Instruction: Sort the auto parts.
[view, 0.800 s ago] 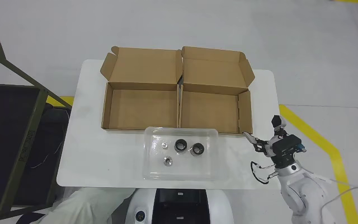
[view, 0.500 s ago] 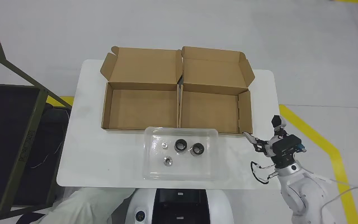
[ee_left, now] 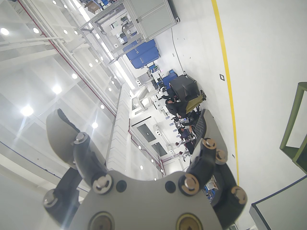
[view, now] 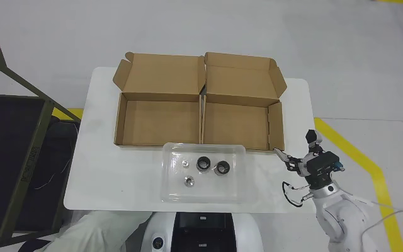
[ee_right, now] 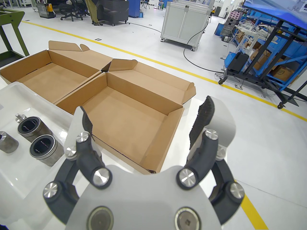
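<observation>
Table (view: 101,157) seen from above, sorting not yet begun. At far left, off the table, the left gripper (ee_left: 130,116) points about level into the room, jaws spread wide and holding nothing. On the table the left box (view: 157,123) lies open and bare. In front of the boxes sits a clear tray (view: 169,189) holding all four auto parts: first stud (view: 185,163), second stud (view: 187,181), then left sleeve (view: 203,163) and right sleeve (view: 221,167), the two sleeves just beside each other. The right box (view: 236,126) is open and bare too. The right gripper (view: 281,168) hangs at the table's right edge, near that box's front corner, jaws wide and empty.

Likely troubles: a finger could catch the tray's raised wall and drag the light tray. The smooth, round sleeves may roll or slip from the pads, and closing on one could knock its neighbour. The small studs are hard to pinch, and a carried part could clip a box's front wall.

Writing: none readable on the boxes, tray or parts — print in the room behind is too distant to make out
</observation>
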`<state>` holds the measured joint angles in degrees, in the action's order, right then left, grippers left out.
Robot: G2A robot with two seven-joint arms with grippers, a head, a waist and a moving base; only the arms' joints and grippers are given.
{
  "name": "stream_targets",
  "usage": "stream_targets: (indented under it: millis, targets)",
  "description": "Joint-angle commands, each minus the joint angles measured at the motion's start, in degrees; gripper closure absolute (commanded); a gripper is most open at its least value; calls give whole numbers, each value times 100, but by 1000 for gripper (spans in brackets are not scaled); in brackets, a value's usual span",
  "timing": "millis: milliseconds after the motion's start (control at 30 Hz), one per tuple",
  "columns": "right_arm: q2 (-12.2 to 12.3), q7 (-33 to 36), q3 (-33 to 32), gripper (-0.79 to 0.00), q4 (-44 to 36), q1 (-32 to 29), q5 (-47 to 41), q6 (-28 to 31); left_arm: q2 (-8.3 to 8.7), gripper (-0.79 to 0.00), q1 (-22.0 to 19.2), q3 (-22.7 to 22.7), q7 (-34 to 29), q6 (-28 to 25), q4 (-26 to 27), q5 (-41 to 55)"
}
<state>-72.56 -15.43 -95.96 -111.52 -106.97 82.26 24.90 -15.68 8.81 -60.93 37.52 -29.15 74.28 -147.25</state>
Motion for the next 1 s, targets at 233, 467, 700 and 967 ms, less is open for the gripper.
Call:
stream_targets:
  millis: [233, 467, 700, 967]
  targets:
    - [49, 573, 345, -785, -43, 276, 245, 524, 0, -785, 0, 0, 0, 0, 0, 0]
    - [119, 1162, 811, -785, 41, 917, 286, 1624, 0, -785, 0, 0, 0, 0, 0, 0]
    - [158, 1714, 1276, -785, 117, 1301, 179, 2247, 0, -785, 0, 0, 0, 0, 0, 0]
    - [218, 2422, 1726, -785, 76, 1643, 245, 2869, 0, -785, 0, 0, 0, 0, 0, 0]
